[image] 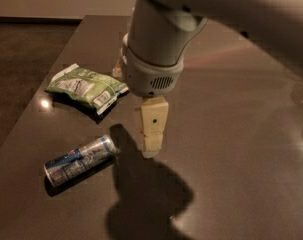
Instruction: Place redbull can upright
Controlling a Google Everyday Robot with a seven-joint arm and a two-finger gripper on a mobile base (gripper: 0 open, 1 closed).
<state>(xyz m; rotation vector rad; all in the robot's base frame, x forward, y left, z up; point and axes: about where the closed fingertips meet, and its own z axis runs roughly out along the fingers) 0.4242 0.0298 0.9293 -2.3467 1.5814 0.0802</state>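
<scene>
The redbull can (81,160), blue and silver, lies on its side on the dark table (241,149) at the front left, with one silver end toward the right. My gripper (151,143) hangs down from the large grey wrist (153,74), above the table just right of the can's right end and apart from it. It holds nothing that I can see.
A green snack bag (86,86) lies flat behind the can, near the table's left edge. My arm's shadow falls on the table below the gripper. The arm fills the upper middle and right of the view and hides what stands behind it.
</scene>
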